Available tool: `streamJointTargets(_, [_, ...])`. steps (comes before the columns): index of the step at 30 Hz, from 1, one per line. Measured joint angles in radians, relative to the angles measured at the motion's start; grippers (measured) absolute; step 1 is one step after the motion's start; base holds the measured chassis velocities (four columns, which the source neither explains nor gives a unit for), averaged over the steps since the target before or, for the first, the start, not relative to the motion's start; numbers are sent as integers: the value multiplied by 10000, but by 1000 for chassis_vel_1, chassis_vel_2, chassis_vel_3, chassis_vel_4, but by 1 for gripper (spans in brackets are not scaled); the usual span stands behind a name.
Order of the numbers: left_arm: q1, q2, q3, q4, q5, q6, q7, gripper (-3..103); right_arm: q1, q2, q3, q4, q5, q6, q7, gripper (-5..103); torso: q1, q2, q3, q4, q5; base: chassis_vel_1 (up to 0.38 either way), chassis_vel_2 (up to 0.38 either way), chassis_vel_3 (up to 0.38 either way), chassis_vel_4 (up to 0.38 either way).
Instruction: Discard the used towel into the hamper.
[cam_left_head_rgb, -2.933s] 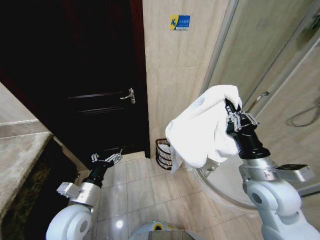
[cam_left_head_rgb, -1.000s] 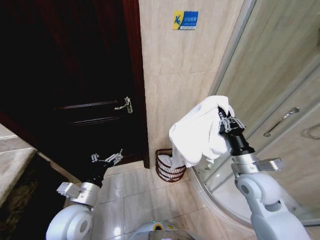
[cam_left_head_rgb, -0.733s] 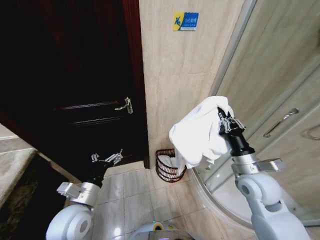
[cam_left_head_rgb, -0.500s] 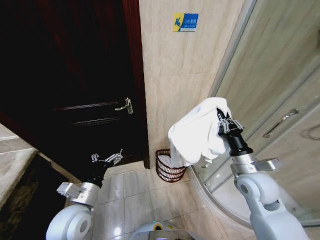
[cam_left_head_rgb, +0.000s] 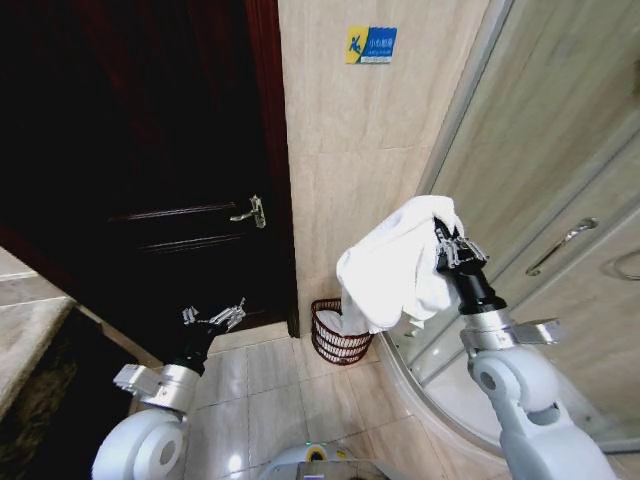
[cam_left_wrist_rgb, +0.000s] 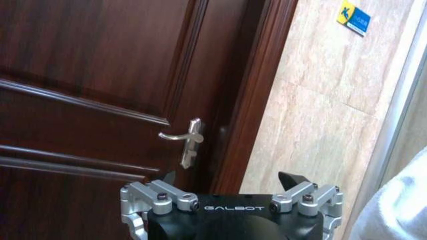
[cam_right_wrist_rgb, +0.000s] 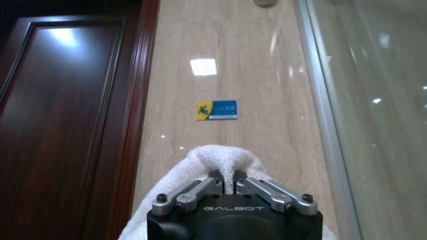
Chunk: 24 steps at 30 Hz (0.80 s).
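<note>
White towel held up in the right gripper, above and in front of the hamper.

Dark wooden door (cam_left_head_rgb: 150, 170) fills the left half of the head view, its metal handle (cam_left_head_rgb: 250, 211) near the centre; beige tiled wall (cam_left_head_rgb: 360, 150) beside it carries a small blue and yellow sign (cam_left_head_rgb: 370, 44) at the top. The glass shower screen (cam_left_head_rgb: 560, 180) takes the right side. The towel (cam_left_head_rgb: 395, 265) hangs in folds right of centre, its lower edge overlapping the hamper (cam_left_head_rgb: 338, 332), which stands on the floor tiles at the foot of the wall, with something white inside it. The right gripper (cam_left_head_rgb: 452, 250) has its fingers (cam_right_wrist_rgb: 200, 191) pinched together on a fold of the towel. The left gripper (cam_left_head_rgb: 213, 316) sits low at lower left, fingers spread apart, holding nothing.
</note>
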Motion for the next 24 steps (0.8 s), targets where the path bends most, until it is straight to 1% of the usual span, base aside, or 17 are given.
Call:
streamJointTargets(6, [0,0,0,0,0,0,0,100,-35,27,1,-26,-25,18,-38,6,-1,-6,-2,0,0,-93,88,100,-92])
streamJointTargets(13, [-5,1,0,0,0,0,0,100,-120,117,-43,-175,-99,156,-17,6,12,-19,0,0,-1,-184,181,174,-185])
streamJointTargets(14, [-5,0,0,0,0,0,0,100,-125,161,-120,-354,-131,156,-18,6,17,-21,2,4,3,-154,171,112,-91])
streamJointTargets(17, [-5,0,0,0,0,0,0,100,-51,253,-259,-861,-262,160,-87,6,10,-20,-1,1,0,-104,62,58,3])
streamJointTargets(20, [-2,1,0,0,0,0,0,100,99,389,-469,-1748,-355,162,-224,6,-4,-19,-6,-1,1,5,-11,-20,-1])
streamJointTargets(24, [3,1,0,0,0,0,0,100,107,475,-579,-2350,-349,224,-426,6,-13,-14,-10,1,-2,41,-33,-31,14])
